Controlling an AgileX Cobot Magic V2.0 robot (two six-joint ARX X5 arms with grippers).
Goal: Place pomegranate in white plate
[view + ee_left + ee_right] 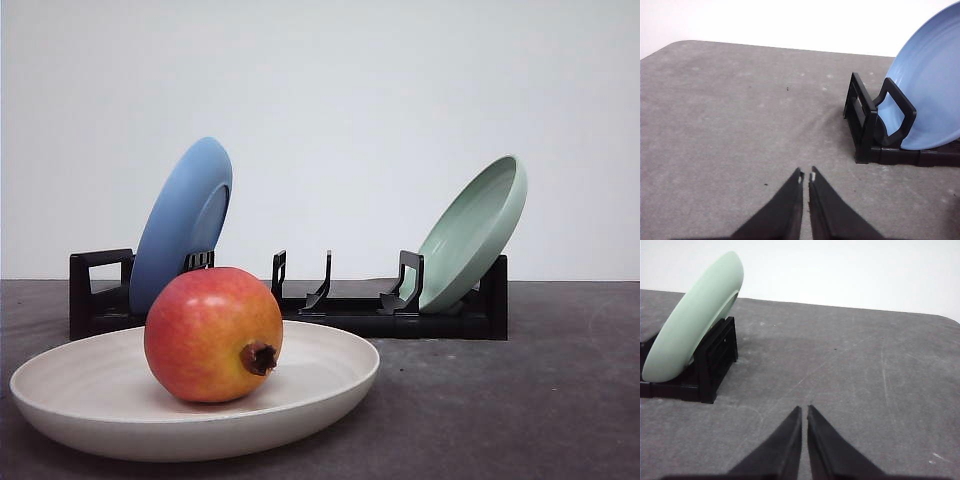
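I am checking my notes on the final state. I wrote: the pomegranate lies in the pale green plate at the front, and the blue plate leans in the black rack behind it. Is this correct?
Not quite. The front view shows the pomegranate lying in the white plate, not the pale green plate, which leans in the black rack. The blue plate does lean in that rack behind the fruit.
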